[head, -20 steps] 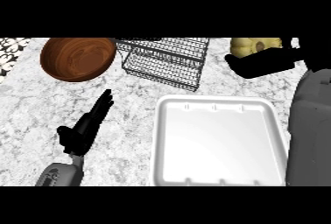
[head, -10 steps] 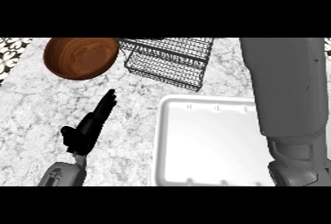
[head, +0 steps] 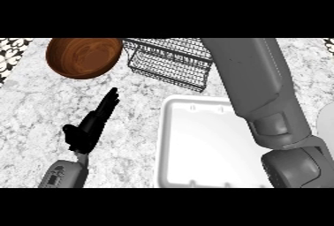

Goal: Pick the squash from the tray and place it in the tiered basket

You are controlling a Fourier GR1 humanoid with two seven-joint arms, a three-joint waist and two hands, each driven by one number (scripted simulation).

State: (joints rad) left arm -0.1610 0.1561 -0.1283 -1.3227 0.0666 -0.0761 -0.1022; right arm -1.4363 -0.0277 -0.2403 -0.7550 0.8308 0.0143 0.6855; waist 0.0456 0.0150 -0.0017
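Our right arm (head: 261, 92) has swung further over the tray (head: 195, 145) and up past the basket (head: 171, 59) — its hand and the squash are out of sight. Our left hand (head: 91, 126) rests flat, fingers straight, below the wooden bowl (head: 85, 57).

Grey-white speckled marble counter (head: 39, 110) fills view; b/w patterned strip (head: 12, 57) along far-left edge.

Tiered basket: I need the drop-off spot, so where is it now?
In the head view the tiered basket stands at the counter's far edge, centre, between the wooden bowl on its left and the right forearm, just beyond the white tray.
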